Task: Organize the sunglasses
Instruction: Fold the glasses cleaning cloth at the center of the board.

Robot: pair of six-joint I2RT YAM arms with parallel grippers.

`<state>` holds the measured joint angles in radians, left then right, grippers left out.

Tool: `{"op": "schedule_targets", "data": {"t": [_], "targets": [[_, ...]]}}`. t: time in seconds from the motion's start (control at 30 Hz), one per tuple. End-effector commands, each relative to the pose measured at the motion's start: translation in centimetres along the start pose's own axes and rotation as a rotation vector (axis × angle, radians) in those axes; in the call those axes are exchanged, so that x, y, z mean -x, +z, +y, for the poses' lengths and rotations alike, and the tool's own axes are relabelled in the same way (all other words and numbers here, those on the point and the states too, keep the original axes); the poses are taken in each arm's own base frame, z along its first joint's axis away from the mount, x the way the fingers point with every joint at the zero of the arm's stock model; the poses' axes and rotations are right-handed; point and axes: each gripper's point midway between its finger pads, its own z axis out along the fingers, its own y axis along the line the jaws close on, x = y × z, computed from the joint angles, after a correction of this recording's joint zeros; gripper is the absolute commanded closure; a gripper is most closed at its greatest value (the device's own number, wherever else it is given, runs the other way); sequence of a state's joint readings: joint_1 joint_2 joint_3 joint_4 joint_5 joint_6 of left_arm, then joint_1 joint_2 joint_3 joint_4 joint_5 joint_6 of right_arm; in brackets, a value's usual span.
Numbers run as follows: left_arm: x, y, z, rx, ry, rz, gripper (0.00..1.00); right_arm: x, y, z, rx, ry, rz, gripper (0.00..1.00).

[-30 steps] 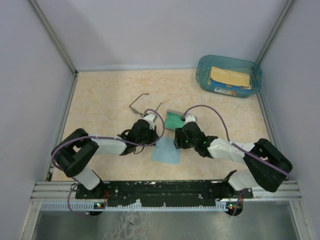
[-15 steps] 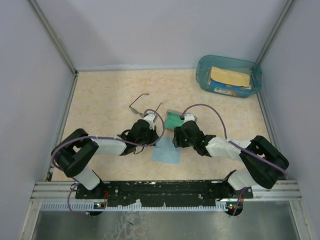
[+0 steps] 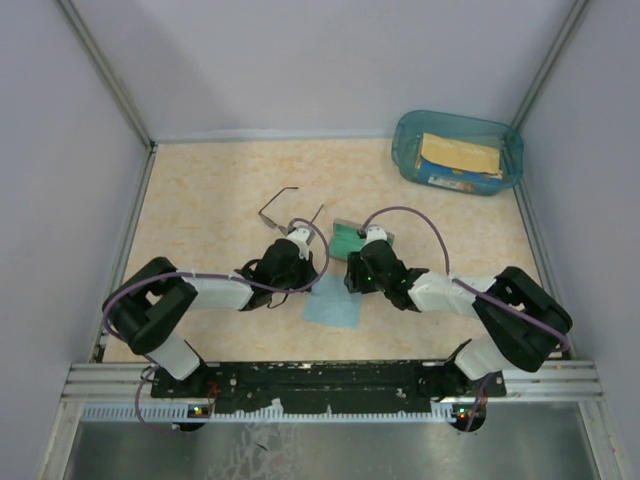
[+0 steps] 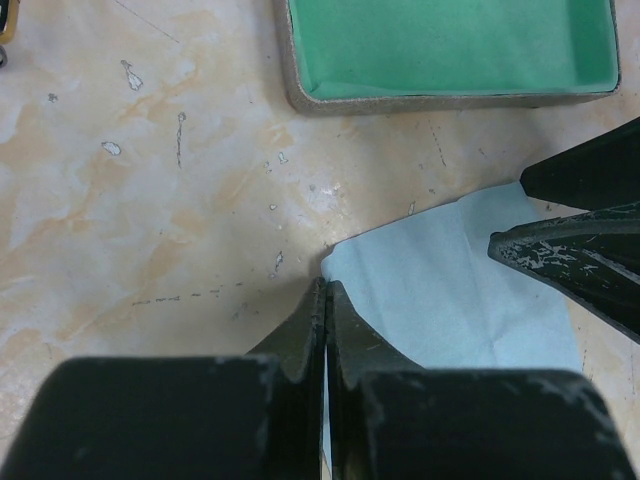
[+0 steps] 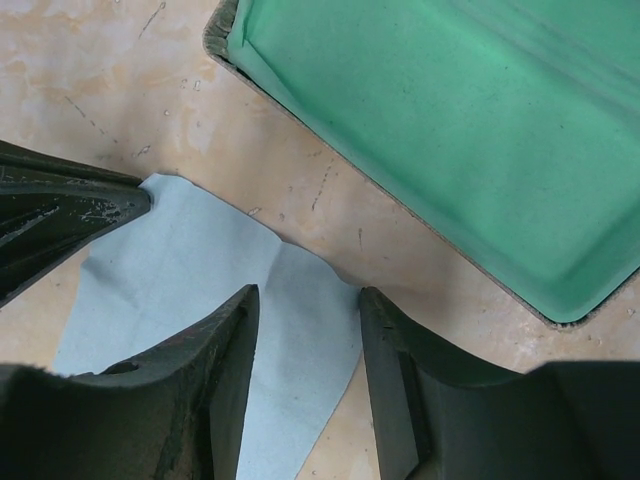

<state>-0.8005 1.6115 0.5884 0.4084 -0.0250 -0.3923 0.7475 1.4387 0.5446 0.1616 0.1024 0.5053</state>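
Table (image 3: 200, 190): one, pale marbled top; the near edge is hidden under the arm mounts.
Left arm (image 3: 200, 290): one, reaching toward the case from its near-left.
Right arm (image 3: 470, 298): one, reaching toward the case from its near-right; its wrist covers the case's near-right part in the top view.
Bin (image 3: 405, 150): one, clear blue, well beyond and right of the case; a yellowish flat packet (image 3: 458, 155) lies inside, print unreadable.
Left gripper (image 4: 325, 290): jaws pressed together, tips at the cloth's far-left corner. Cannot tell if any cloth is caught.
Right gripper (image 5: 305, 295): jaws apart, straddling the cloth edge nearest the case; nothing clamped.
Case (image 4: 450, 40): one, open, grey shell, green lining; cut off by the frame in both wrist views.
Cloth (image 4: 450, 290): one, light blue, flat, just nearer than the case, partly hidden by fingers.
Sunglasses (image 3: 270, 213): one pair, on the table left of the case, apart from it; the thin frame is hard to make out, fold state unclear.
Yellowish bit (image 4: 5, 20): cut off by the frame edge, unidentified.
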Motion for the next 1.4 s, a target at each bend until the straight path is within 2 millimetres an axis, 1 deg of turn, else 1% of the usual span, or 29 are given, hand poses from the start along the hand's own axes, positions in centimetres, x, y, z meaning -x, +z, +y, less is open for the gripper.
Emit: {"op": "schedule_targets", "data": {"t": [0.0, 0.07, 0.23, 0.43, 0.5, 0.57, 0.77, 0.87, 1.1, 1.37], "targets": [[-1.0, -0.4, 0.5, 0.01, -0.002, 0.034, 1.0, 0.4, 0.2, 0.0, -0.002, 0.009, -0.007, 0.55], [-1.0, -0.5, 0.5, 0.01, -0.001, 0.034, 1.0, 0.4, 0.2, -0.3, -0.018, 0.013, -0.007, 0.57], [-0.9, -0.4, 0.5, 0.01, -0.001, 0.034, 1.0, 0.4, 0.2, -1.1, -0.072, 0.02, -0.004, 0.64], [-1.0, -0.4, 0.5, 0.011, -0.001, 0.036, 1.0, 0.4, 0.3, -1.2, -0.081, 0.023, -0.002, 0.68], [-1.0, -0.4, 0.5, 0.013, -0.001, 0.035, 1.0, 0.5, 0.2, -1.3, -0.084, 0.022, -0.005, 0.72], [-1.0, -0.4, 0.5, 0.012, 0.001, 0.032, 1.0, 0.6, 0.2, -1.4, -0.09, 0.021, -0.009, 0.78], [-1.0, -0.3, 0.4, -0.006, 0.018, 0.02, 1.0, 0.7, 0.3, -1.5, -0.092, 0.011, -0.016, 0.9], [-1.0, -0.2, 0.4, -0.017, 0.026, 0.016, 1.0, 0.8, 0.3, -1.5, -0.089, 0.001, -0.021, 0.99], [-0.7, -0.3, 0.2, -0.044, 0.059, -0.008, 1.0, 1.6, 0.1, -1.6, -0.073, -0.044, -0.079, 1.0], [0.8, 0.1, -0.4, -0.075, 0.111, -0.067, 1.0, 3.2, 0.1, -1.1, -0.035, -0.082, -0.175, 1.0]]}}
